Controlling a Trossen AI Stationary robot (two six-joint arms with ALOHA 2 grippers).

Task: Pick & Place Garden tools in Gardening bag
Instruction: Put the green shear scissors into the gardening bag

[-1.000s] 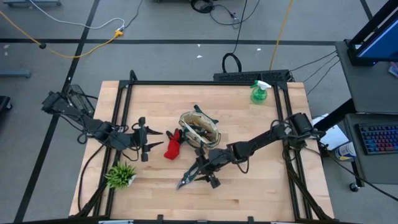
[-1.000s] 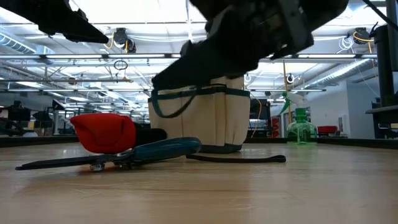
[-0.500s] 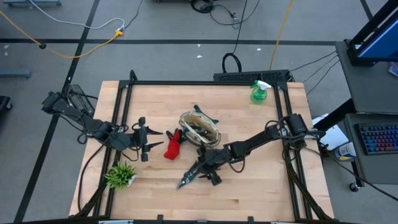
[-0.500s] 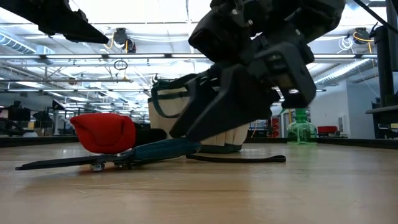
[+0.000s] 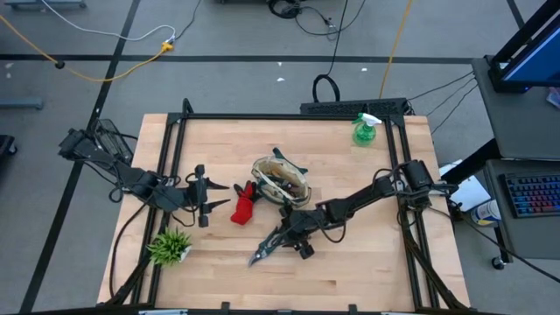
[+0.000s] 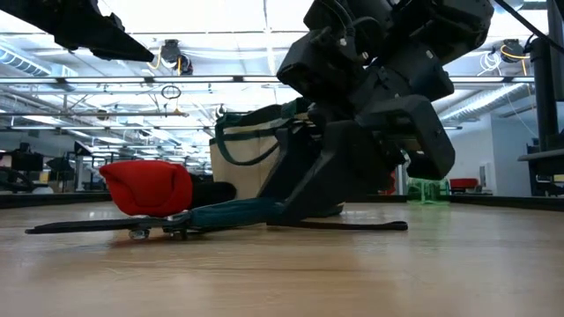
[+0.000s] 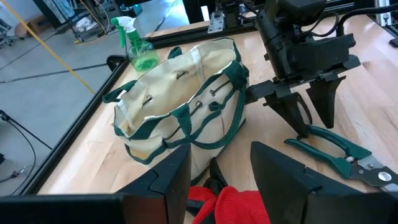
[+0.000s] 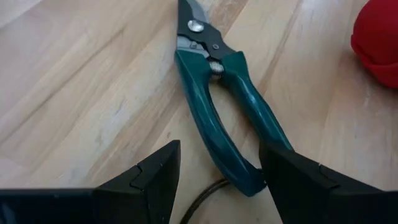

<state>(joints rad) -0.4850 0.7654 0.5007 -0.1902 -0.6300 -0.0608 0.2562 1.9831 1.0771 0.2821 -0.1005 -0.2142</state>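
Gardening bag [image 5: 281, 182] holds tools; both arms' jaws open, right straddling shears [image 8: 217, 106]

Green-handled pruning shears [image 8: 217, 99] lie flat beside the upright cream gardening bag [image 7: 180, 112] and red glove [image 5: 244, 203].

Both arms are dark/black six-joint units, slim tubular links with chunkier boxy joint housings, black cable loops running alongside the links and off the bases at the table's side edges. Left gripper [image 5: 206, 196] and right gripper [image 5: 296, 244] each carry two matte black fingers [image 7: 291, 111], flat and tapering to narrow wedge tips. Wrist block is angular, faceted black housing; no markings legible.
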